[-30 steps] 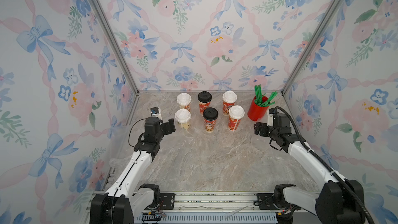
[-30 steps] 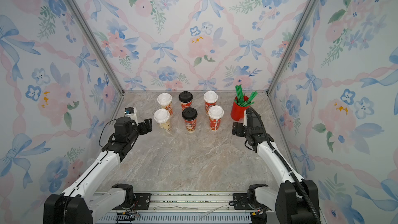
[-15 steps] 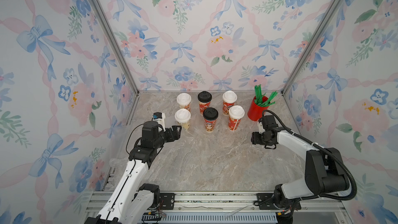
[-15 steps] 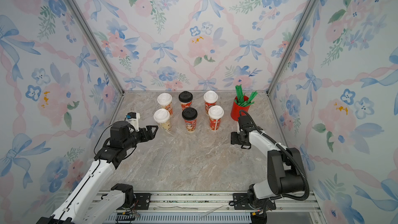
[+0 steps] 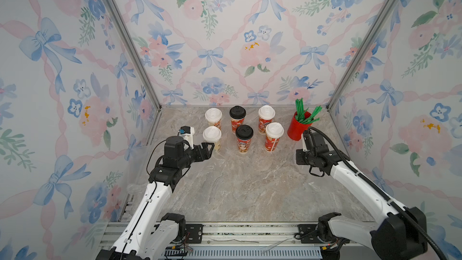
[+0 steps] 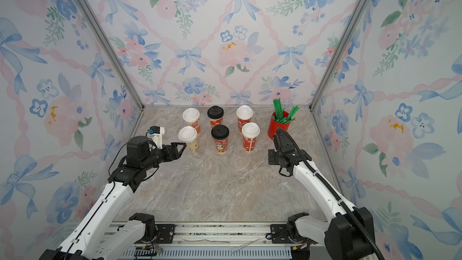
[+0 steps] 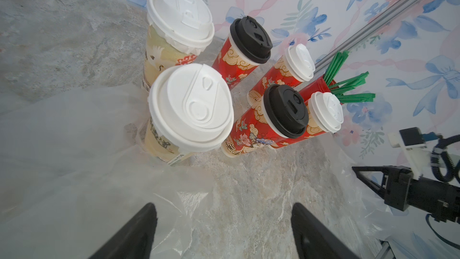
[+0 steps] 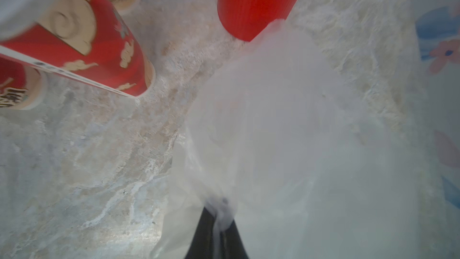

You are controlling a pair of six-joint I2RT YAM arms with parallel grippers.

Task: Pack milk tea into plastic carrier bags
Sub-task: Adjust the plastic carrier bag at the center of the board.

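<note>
Fingers [image 8: 204, 237] of the right gripper [image 8: 220, 218] are pressed shut, pinching a clear bag [image 8: 273, 133] beside the straw cup [image 8: 254, 3]; the left gripper [image 7: 222, 208] has its fingers [image 7: 134, 232] spread wide, just by a cream cup [image 7: 189, 110]. Six tea cups [image 5: 244, 137] stand together at the back of the table [image 5: 250, 191].

- Cups [image 7: 249, 130]: glossy printed paper; lids [image 7: 191, 105] matt moulded plastic.
- Bag [image 8: 273, 120]: thin, clear, crinkly plastic film.
- Table [image 5: 237, 183]: smooth marble-look top, faint sheen.
- Straw cup [image 8: 254, 3]: finely ribbed, matt.

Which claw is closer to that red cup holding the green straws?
Right claw, pinching clear plastic beside the red cup; left claw is far off by a cream cup.
</note>
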